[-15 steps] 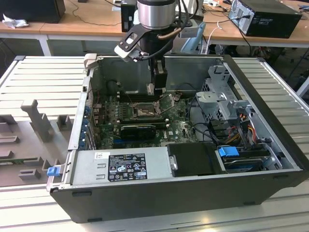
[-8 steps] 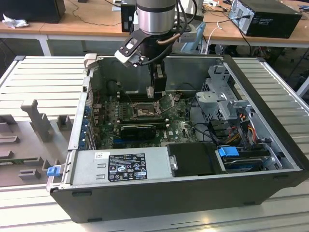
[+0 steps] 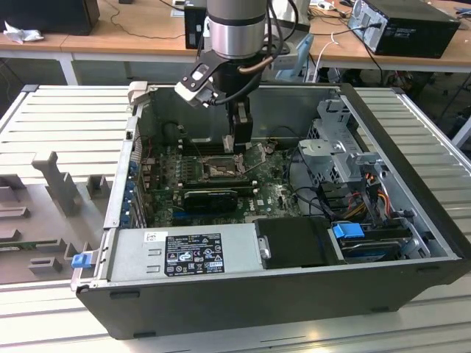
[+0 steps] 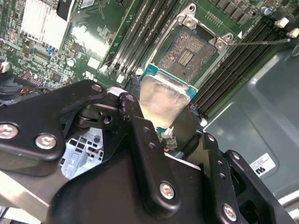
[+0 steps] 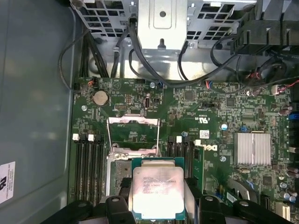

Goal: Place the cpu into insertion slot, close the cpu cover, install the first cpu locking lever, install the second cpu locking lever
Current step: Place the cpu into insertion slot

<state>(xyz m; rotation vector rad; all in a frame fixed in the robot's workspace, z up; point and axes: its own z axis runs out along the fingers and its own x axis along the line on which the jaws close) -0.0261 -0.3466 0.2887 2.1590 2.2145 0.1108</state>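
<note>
Gripper (image 4: 160, 109) clamped on cpu (image 5: 156, 191) edges, metal top up, sides squared to slot (image 4: 189, 51) below; cover (image 5: 133, 133) hinged open.

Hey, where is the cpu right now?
In both wrist views the cpu is held by the gripper, close to the open insertion slot on the green motherboard, not seated in it.

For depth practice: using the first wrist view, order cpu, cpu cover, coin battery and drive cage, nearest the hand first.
1. cpu, gripped in the hand.
2. cpu cover, raised, just beyond it.
3. coin battery, on the motherboard past the cover.
4. drive cage, beyond the motherboard's edge.
</note>
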